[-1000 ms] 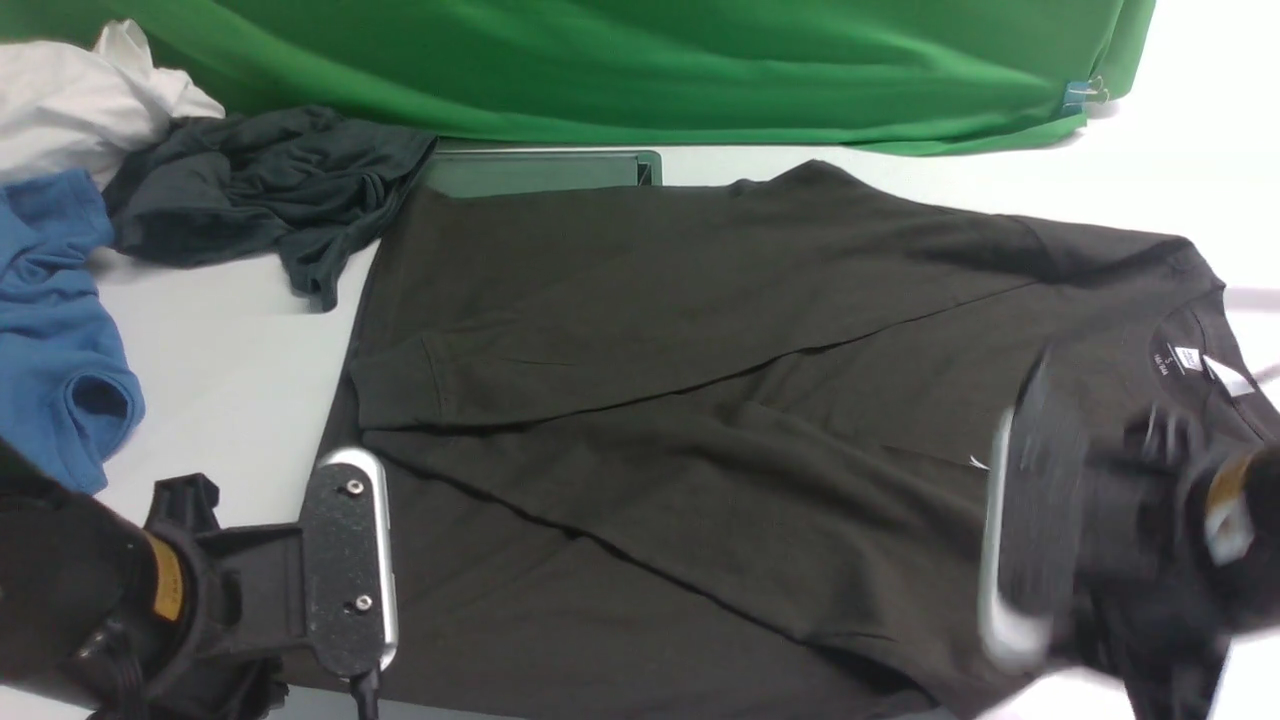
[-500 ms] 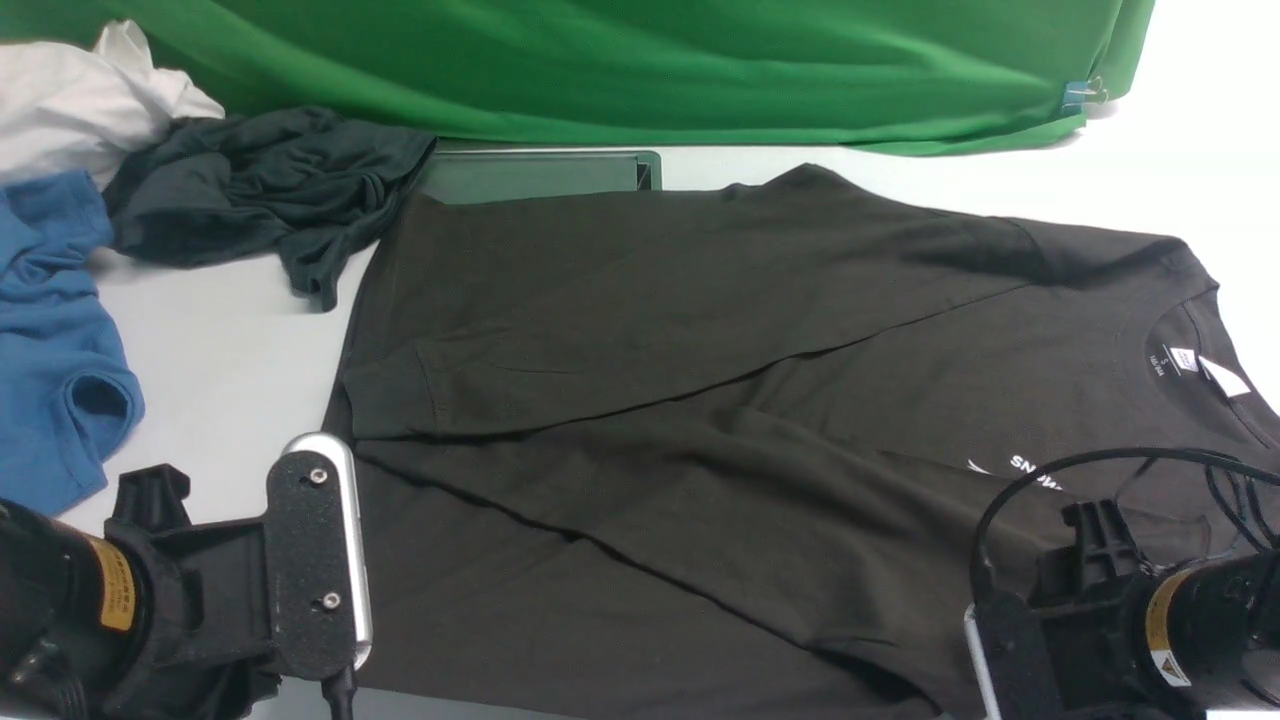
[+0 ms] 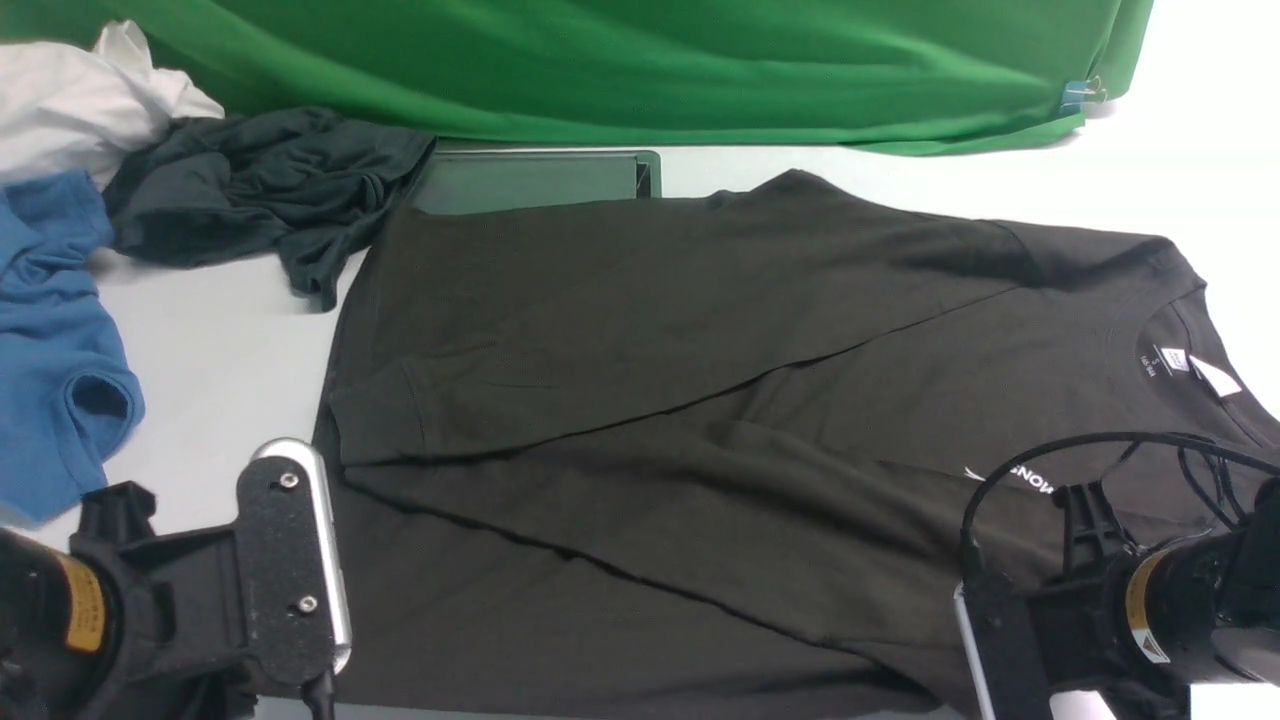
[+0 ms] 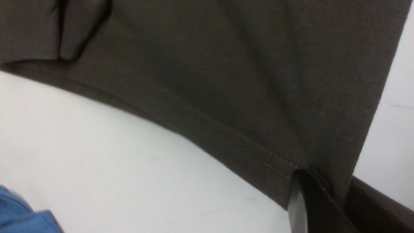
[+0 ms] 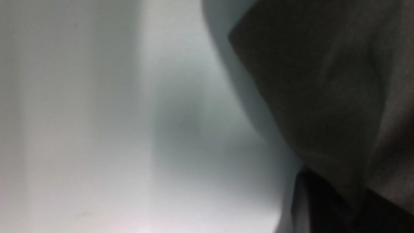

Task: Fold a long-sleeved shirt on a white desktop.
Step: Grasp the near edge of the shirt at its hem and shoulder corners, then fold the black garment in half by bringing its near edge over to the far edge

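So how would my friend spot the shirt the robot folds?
Find the green cloth behind the white desktop. The long-sleeved shirt lies spread out before it. It's black with a tiny white chest print; the dark grey garment, blue shirt and white cloth sit crumpled on the left.

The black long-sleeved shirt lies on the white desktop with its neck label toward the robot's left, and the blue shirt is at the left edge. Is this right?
No: in the front view the black long-sleeved shirt has its neck label toward the robot's right, not left. It does lie on the white desktop, with the blue shirt at the left edge.
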`<state>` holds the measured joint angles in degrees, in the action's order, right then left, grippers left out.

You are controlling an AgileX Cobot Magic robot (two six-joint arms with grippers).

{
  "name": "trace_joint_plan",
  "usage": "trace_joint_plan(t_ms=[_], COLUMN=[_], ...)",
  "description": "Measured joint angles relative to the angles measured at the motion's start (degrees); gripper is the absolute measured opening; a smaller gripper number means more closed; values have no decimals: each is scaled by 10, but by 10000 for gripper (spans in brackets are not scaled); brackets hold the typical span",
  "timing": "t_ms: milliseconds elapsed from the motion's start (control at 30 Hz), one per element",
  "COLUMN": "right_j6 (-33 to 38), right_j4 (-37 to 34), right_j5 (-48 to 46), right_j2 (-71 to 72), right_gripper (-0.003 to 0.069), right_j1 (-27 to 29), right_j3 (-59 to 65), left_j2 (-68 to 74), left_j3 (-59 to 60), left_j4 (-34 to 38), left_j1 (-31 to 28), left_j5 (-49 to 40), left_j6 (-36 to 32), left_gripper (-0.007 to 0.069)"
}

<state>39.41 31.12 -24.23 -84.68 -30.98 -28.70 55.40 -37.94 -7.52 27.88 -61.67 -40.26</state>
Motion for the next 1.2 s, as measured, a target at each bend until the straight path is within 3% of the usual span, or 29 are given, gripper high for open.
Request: trace_joint_plan(t_ms=[100,233,433,600,767,1000,1200], right_j6=[-2,-2,-25,-44,-45,-45,-51], right_j4=[-37,-153,-186,-186,-188,-193,-196], right_j5=[-68,-207,-264,-247,-193,-169,-153], right_j2=[37,156,214,186,108,13,-56], right_gripper=[41,40,40,39,39,39,39], right_j1=[-18,-39,-39,-27,42,110,132], right_j3=[8,8,-3,-46,-124,-221,-304], left_j2=[-16,-51,-66,-41,30,131,193], left_j3=[0,0,0,0,0,-30,-84], left_j4=[12,38,28,-7,-27,8,27], left_j1=[0,0,0,0,-35,-128,-184], left_j5=[-20,-49,-13,31,110,196,262], left_j6=[14,32,99,167,222,228,229], left_gripper=[39,39,39,39,39,39,39])
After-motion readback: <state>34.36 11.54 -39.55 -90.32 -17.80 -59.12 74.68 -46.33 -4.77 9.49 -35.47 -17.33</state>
